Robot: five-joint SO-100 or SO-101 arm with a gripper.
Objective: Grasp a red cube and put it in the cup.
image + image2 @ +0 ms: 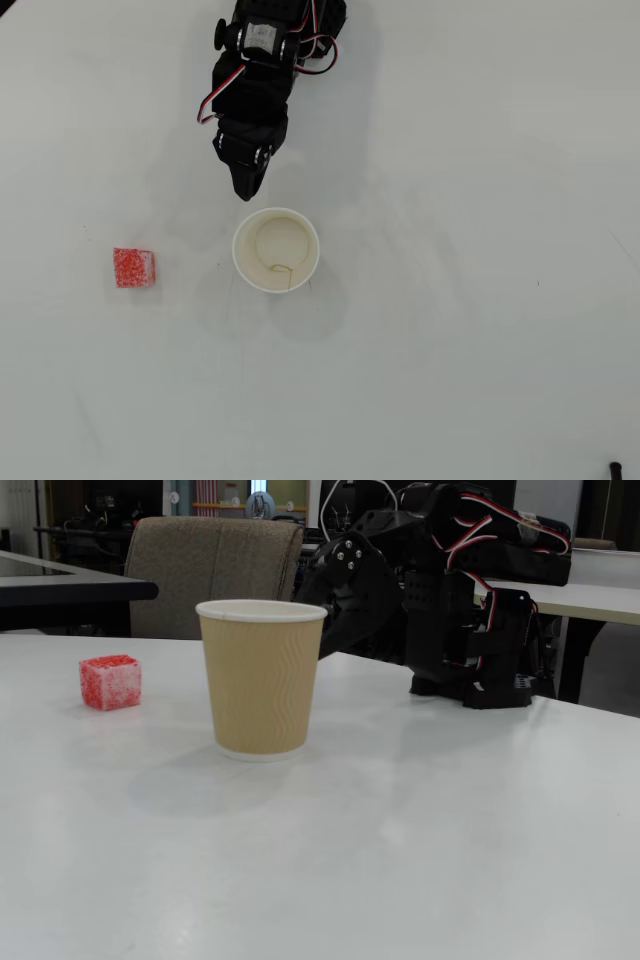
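White table (pixel 480 380) carried three items, counted in both views.

Item one: one red cube (pixel 134 268), speckled with white flecks, resting flat on the table at the left of the overhead view, well apart from the cup and from the arm. In the fixed view the red cube (pixel 110 682) likewise stood left of the cup, untouched.

Item two: one cup (pixel 244 270), upright, white rolled rim, cream inside, nothing red within. The fixed view showed the cup (pixel 261 680) with a tan ribbed wall.

Item three: one black arm (pixel 470 610) with red and white wiring, folded low. Its gripper (pixel 248 186) pointed toward the cup, tip just short of the rim, holding nothing; the fingers appeared pressed together into one point.

One chair (pixel 215 575) stood behind the table.
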